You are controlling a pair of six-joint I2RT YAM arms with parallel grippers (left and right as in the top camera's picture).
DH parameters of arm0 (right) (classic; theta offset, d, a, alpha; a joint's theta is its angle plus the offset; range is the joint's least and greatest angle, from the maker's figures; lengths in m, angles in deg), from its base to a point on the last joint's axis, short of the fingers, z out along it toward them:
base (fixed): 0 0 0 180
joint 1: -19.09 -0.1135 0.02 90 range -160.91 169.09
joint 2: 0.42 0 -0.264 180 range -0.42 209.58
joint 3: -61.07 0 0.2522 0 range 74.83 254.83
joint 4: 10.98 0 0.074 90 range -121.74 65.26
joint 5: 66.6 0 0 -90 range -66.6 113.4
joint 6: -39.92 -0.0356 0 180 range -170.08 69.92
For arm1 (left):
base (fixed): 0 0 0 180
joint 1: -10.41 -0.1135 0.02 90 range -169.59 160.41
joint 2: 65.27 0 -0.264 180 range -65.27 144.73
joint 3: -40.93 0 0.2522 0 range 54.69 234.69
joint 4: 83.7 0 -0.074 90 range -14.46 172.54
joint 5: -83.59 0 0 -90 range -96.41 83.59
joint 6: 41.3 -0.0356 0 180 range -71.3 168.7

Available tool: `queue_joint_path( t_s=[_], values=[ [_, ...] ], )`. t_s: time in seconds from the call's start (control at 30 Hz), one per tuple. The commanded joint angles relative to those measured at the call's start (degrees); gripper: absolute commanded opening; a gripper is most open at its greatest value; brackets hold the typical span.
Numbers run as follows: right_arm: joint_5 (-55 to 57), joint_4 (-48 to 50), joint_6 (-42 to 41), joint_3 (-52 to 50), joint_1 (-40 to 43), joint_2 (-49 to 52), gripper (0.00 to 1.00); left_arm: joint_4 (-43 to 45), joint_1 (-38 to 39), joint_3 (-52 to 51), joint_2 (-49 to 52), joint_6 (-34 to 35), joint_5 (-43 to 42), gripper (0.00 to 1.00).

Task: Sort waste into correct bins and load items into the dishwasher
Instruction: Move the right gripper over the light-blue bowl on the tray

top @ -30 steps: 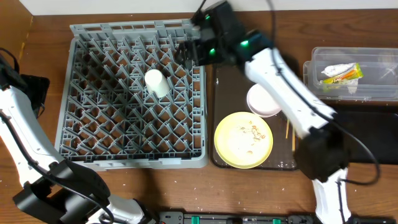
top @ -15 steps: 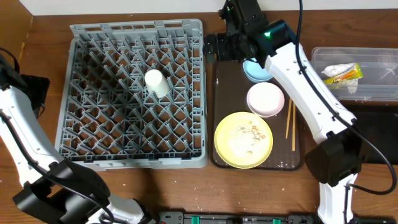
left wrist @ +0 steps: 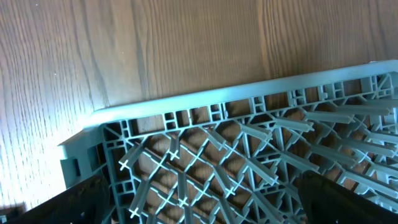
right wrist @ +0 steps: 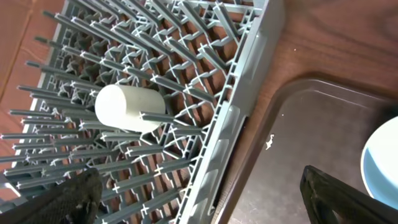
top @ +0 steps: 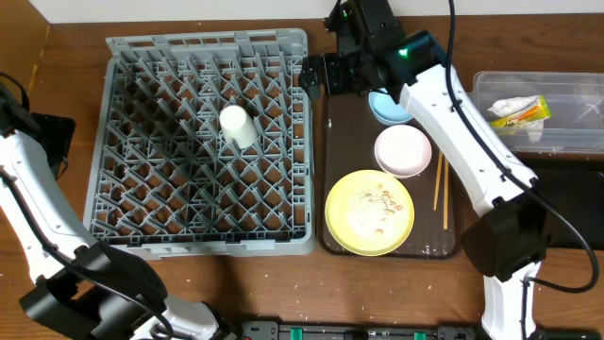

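The dishwasher (top: 203, 142) is the big grey peg rack on the left. A small cream cup (top: 238, 126) stands upside down among the pegs, also seen in the right wrist view (right wrist: 127, 109). My right gripper (top: 319, 76) hangs open and empty over the rack's right rim (right wrist: 249, 81) and the tray's edge. The light blue bowl (top: 389, 107), pinkish-white bowl (top: 403, 151), chopsticks (top: 440, 184) and yellow plate (top: 369, 212) with crumbs (top: 377, 200) sit on the brown tray. My left gripper (left wrist: 199, 211) is open over a rack corner (left wrist: 93, 124).
A dark brown serving tray (top: 342, 142) lies right of the rack. At the far right, the clear tub (top: 566, 132) holds a yellow-green wrapper (top: 517, 110) and white paper. The black tray (top: 566, 203) lies in front of it. My left arm (top: 28, 189) runs along the table's left side.
My right gripper has swung from above the rack's back right part over to the rack's right rim. The blue bowl, hidden before, now shows. The cup and left arm have not moved.
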Motion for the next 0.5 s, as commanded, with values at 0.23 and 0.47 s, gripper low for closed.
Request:
queue_joint_path(
  t_s=[0.23,0.47],
  values=[
    [0.9,0.2,1.1,0.0,-0.5,1.2,0.99,-0.2,-0.2,-0.2,-1.1,0.5,1.1,0.98],
    [4.3,-0.3,1.0,0.0,-0.5,1.2,0.99,-0.2,-0.2,-0.2,-1.1,0.5,1.1,0.98]
  ],
)
